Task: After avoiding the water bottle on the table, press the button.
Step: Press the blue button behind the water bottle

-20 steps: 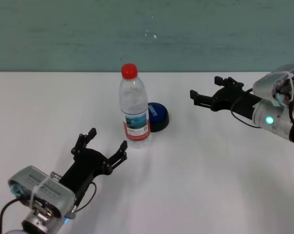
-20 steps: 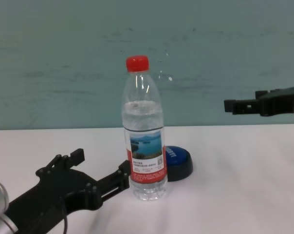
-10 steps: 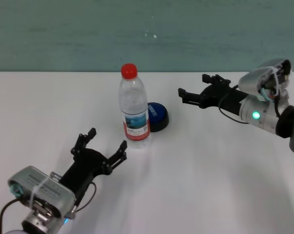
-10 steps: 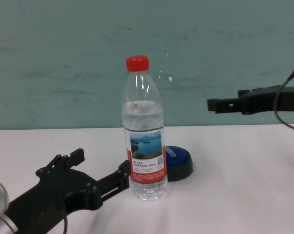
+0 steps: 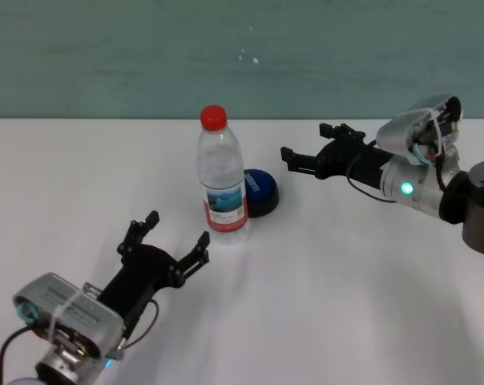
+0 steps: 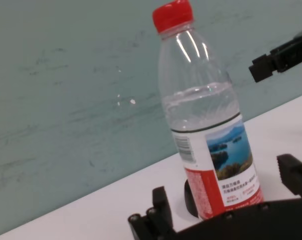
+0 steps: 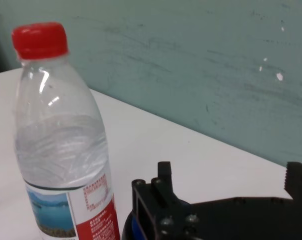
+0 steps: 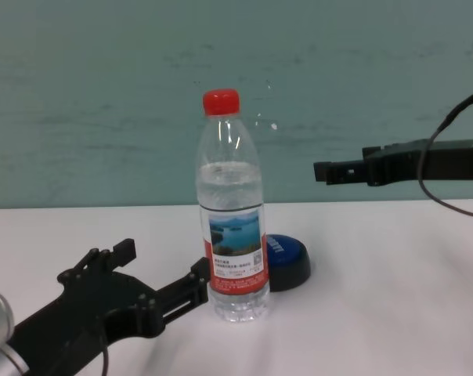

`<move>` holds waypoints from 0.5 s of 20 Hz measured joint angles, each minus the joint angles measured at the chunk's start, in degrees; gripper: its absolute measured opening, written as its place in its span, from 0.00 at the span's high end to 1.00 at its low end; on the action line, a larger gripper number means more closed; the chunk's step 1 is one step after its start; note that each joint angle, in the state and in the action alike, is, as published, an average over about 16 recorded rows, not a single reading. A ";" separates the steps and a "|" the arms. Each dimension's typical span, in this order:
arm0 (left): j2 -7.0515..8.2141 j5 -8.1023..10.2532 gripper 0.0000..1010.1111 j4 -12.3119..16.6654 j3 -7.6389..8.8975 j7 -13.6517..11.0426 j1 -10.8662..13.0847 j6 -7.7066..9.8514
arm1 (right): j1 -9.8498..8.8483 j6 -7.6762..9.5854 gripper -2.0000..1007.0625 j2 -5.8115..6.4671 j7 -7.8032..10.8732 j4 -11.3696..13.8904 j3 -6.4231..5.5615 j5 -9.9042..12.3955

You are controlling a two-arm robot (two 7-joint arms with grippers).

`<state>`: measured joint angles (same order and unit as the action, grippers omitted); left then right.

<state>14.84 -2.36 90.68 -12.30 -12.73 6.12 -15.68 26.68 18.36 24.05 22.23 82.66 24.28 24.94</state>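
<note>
One tall clear plastic water bottle [image 5: 223, 181] with a red cap and a red-edged label showing a blue lake is standing upright on the plain white tabletop [image 5: 322, 273], and it is holding clear water up to roughly its shoulder (the waterline is showing plainly in the left wrist view). Just behind it and to the robot's right, one low round button [image 5: 259, 191] with a blue dome top, white lettering and a black base is sitting on the same table, partly hidden by the bottle and reaching far lower than it. So the count is one bottle, one button, two grippers. The black right gripper [image 5: 310, 149] is hovering in the air above the table, to the right of the button and near it, touching nothing, its fingers spread apart and pointing toward the bottle's side. The black left gripper [image 5: 175, 237] is held in the air near the table's front, just in front of the bottle, its jaws also standing wide apart and holding nothing, one fingertip [image 8: 199, 276] showing just beside the bottle in the chest view.
</note>
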 joint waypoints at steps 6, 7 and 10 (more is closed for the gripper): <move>0.00 0.00 0.01 0.00 0.00 0.00 0.00 0.00 | 1.19 -0.22 0.00 -0.74 0.22 -2.00 0.34 -0.33; 0.00 0.00 0.01 0.00 0.00 0.00 0.00 0.00 | 1.40 -0.28 0.00 -0.86 0.26 -2.42 0.39 -0.40; 0.00 0.00 0.01 0.00 0.00 0.00 0.00 0.00 | 2.05 -0.46 0.00 -1.28 0.39 -3.73 0.51 -0.60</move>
<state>14.84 -2.36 90.68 -12.30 -12.73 6.12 -15.68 28.73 17.90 22.77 22.63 78.94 24.79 24.35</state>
